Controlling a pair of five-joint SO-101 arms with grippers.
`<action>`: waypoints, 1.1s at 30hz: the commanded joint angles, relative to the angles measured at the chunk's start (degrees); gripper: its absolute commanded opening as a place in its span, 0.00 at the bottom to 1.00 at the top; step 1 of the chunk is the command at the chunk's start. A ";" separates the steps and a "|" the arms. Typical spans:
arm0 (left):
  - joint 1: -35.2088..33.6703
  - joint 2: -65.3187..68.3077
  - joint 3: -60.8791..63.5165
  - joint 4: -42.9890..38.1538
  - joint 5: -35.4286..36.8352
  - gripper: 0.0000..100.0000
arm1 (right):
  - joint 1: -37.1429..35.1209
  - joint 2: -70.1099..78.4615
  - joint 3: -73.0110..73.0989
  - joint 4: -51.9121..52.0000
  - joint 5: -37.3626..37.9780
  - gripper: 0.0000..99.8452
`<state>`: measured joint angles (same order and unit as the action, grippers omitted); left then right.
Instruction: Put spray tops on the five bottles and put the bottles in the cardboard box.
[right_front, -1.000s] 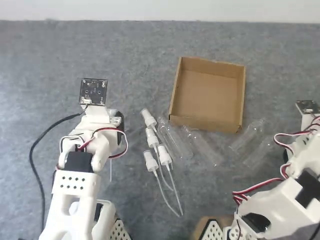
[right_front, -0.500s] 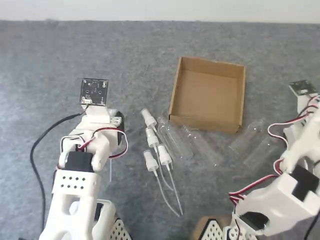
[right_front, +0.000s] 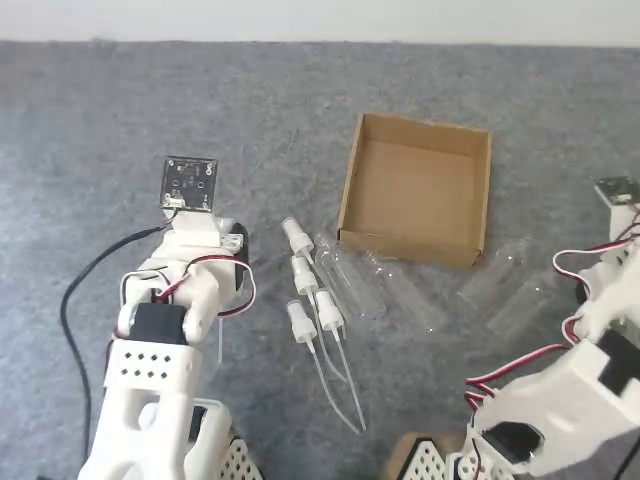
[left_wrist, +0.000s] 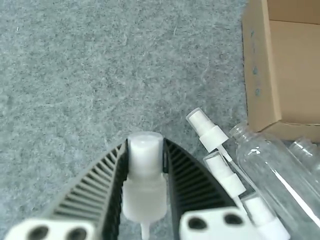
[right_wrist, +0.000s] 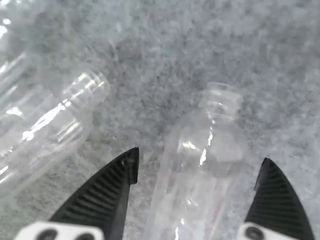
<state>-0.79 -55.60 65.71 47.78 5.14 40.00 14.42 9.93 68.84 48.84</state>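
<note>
One cardboard box, five spray tops — five bottles discernible

The high view looks steeply down over the whole table from its near side. The left wrist view peers low along the left gripper toward the cardboard box — shared with the high view. The right wrist view hangs close over bottles — probably those right of the box.

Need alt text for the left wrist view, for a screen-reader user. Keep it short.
The left gripper is shut on a white spray top, with grey carpet behind it. Beside it on the carpet lie three loose spray tops and a clear bottle, next to a corner of the cardboard box.
</note>
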 joint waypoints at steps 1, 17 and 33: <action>-0.18 -0.79 -0.31 -1.41 -0.35 0.01 | 0.66 1.36 -3.16 -3.12 0.70 0.25; -0.18 -1.32 -0.84 -1.41 -0.53 0.01 | -6.37 -17.36 -3.16 3.91 -1.49 0.01; -0.26 -0.70 -40.75 18.02 -3.34 0.01 | -66.59 -55.16 6.42 3.21 -31.74 0.01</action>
<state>-0.88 -55.60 36.00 63.60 2.33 -11.08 -36.13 12.57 77.36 19.47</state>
